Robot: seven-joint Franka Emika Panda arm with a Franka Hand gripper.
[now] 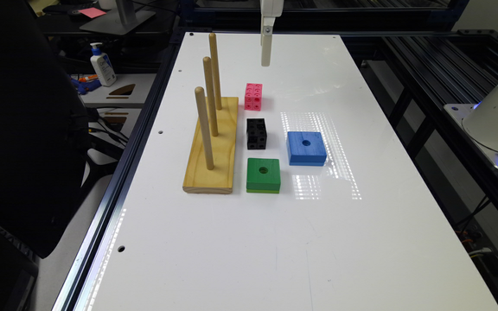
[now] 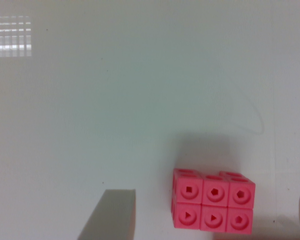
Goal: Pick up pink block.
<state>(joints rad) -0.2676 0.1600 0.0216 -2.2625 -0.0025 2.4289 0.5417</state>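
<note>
The pink block (image 1: 253, 96) has bare white table (image 1: 361, 86) on its far side and toward the exterior view's right. The wooden peg stand (image 1: 212, 149) crowds its other side, just beside it. The black cube (image 1: 256, 134) sits near its front face, with a narrow gap between.

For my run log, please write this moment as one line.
phase: approach | pincer: open, above table | pink block: on table, not grasped

Glossy white table (image 1: 361, 242), plastic pink block (image 1: 253, 96), wooden peg stand (image 1: 212, 172)
</note>
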